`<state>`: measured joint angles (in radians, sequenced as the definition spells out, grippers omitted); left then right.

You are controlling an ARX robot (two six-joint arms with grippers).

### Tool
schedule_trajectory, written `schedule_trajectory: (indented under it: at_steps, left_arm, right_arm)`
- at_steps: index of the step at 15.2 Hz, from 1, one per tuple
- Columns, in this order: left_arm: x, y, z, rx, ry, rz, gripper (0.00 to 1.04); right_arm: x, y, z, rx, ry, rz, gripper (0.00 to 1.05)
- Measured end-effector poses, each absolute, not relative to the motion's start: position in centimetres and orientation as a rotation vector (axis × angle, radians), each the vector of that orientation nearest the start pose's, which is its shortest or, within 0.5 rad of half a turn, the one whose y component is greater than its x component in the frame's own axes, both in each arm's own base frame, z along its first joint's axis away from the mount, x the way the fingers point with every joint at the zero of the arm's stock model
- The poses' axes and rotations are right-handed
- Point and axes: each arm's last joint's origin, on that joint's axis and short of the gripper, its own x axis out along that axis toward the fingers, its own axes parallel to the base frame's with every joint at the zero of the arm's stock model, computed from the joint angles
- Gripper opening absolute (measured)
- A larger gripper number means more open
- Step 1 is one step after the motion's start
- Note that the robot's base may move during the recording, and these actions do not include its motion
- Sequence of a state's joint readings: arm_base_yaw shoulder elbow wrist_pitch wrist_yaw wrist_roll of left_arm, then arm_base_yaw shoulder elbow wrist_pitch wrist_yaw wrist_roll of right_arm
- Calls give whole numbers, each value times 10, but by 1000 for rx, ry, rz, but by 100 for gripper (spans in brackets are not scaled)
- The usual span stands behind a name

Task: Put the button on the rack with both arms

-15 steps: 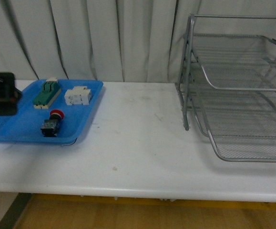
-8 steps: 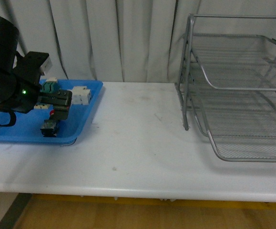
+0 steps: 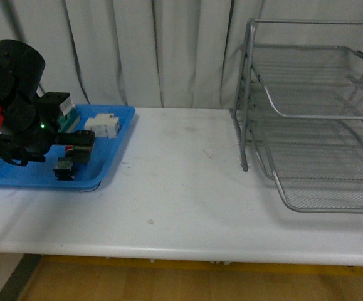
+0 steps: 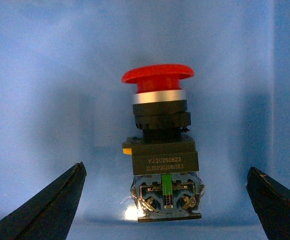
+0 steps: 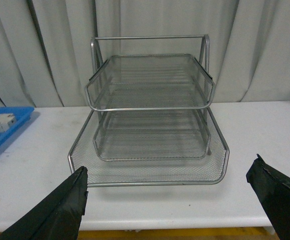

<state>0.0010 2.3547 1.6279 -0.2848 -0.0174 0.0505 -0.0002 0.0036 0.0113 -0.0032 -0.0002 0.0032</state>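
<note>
Looking through the left wrist camera, I see the button (image 4: 160,150) lying on the floor of the blue tray (image 4: 44,75), squarely between the left jaws, which stand wide apart and touch nothing. From the front, its red cap points to the far side. The left arm (image 3: 18,119) hangs over the tray at the left end of the bench (image 3: 181,188), with the white component (image 3: 103,125) just beside it. The right jaws are also apart, holding nothing, and face the rack (image 5: 150,125) on the bench's right side, well apart from the button.
</note>
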Motion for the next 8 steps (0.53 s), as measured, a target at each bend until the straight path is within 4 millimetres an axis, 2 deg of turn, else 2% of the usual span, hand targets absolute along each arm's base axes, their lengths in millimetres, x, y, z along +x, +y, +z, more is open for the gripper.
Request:
schedule_trajectory:
  at_steps: [6, 8]
  left_arm:
    - [493, -1, 86, 27, 1093, -32, 98]
    - [494, -5, 82, 40, 1099, -37, 79]
  right_arm:
    - [97, 0, 167, 3, -4, 0, 98]
    - [97, 0, 167, 3, -4, 0, 98]
